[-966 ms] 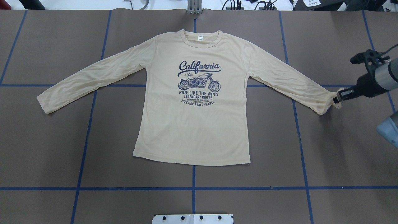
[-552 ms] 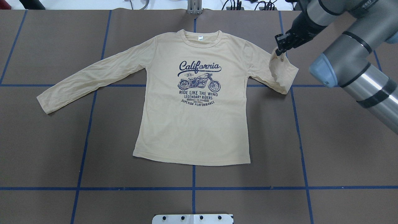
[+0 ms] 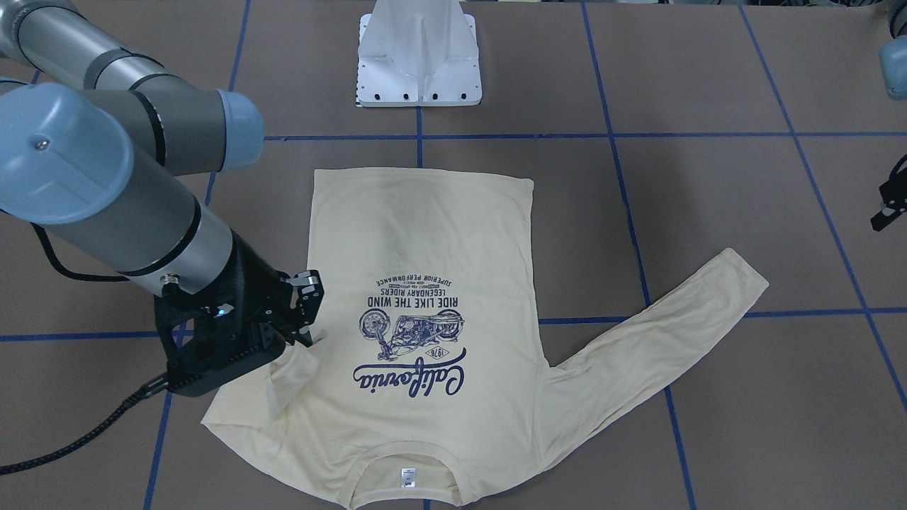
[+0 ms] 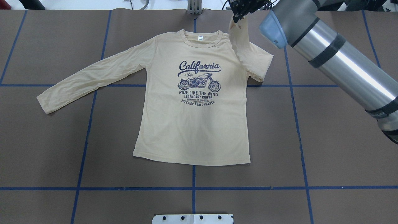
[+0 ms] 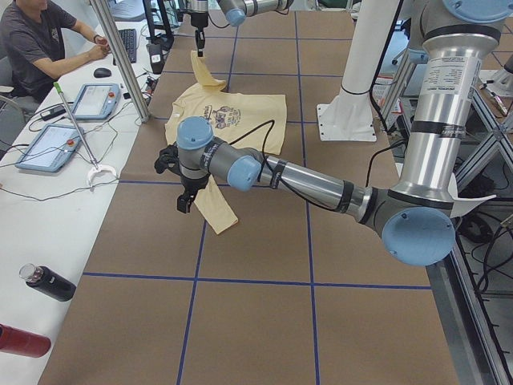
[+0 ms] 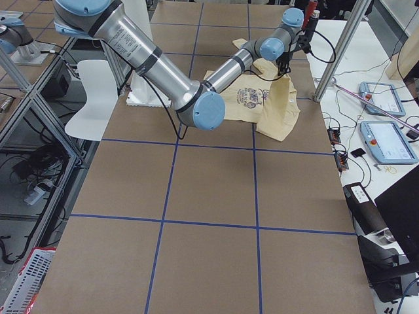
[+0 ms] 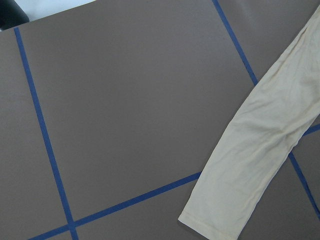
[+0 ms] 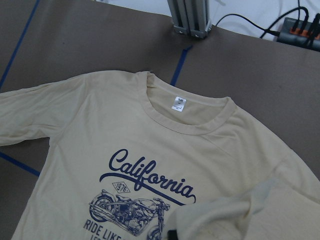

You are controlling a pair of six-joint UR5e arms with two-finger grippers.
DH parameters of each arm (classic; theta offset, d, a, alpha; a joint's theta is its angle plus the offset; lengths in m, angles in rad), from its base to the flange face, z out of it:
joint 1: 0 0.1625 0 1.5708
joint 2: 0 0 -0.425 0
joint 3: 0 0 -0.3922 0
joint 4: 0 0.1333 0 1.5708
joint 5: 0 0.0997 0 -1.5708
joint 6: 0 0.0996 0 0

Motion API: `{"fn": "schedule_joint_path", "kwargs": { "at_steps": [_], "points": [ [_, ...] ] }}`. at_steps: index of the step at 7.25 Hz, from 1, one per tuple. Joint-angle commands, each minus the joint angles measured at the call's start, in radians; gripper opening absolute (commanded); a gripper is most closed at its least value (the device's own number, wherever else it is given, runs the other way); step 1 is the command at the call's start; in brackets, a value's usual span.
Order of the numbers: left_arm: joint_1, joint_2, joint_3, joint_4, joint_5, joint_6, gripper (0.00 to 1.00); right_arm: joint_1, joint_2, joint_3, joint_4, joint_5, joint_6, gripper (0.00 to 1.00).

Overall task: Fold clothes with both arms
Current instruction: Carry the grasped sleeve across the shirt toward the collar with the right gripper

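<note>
A pale cream-yellow long-sleeve T-shirt (image 4: 192, 130) lies flat on the brown paper-covered table (image 4: 326, 140), print side up. Its hem is nearest the white metal pedestal base (image 3: 419, 64) and its collar with the small white neck label (image 8: 178, 103) is farthest from the base. The right arm's black two-finger pincer (image 4: 238, 17) is clenched on the cuff of the right sleeve (image 4: 248, 53) and holds it in the air above the shoulder on the collar end, away from the base. That sleeve is doubled back over itself. The left sleeve (image 7: 255, 150) lies stretched out flat, slanting toward the base. The left arm's black pincer (image 5: 183, 204) hangs above the table just beyond that cuff; I cannot tell whether it is released or clenched.
</note>
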State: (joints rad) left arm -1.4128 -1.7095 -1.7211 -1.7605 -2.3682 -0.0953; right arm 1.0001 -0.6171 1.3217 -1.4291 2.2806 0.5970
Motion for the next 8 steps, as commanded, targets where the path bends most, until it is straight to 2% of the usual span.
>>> {"fn": "schedule_joint_path", "kwargs": {
  "at_steps": [1, 5, 8],
  "points": [
    [0.000, -0.002, 0.017, -0.001, 0.000, 0.002, 1.00, -0.116, 0.080, -0.097, 0.099, -0.167, 0.035, 0.00],
    [0.000, -0.002, 0.054, -0.025, 0.000, 0.002, 1.00, -0.228, 0.100, -0.171, 0.115, -0.323, 0.038, 0.00],
    [0.000, -0.004, 0.063, -0.034, 0.000, 0.002, 1.00, -0.248, 0.137, -0.234, 0.118, -0.357, 0.044, 0.00]
  ]
}}
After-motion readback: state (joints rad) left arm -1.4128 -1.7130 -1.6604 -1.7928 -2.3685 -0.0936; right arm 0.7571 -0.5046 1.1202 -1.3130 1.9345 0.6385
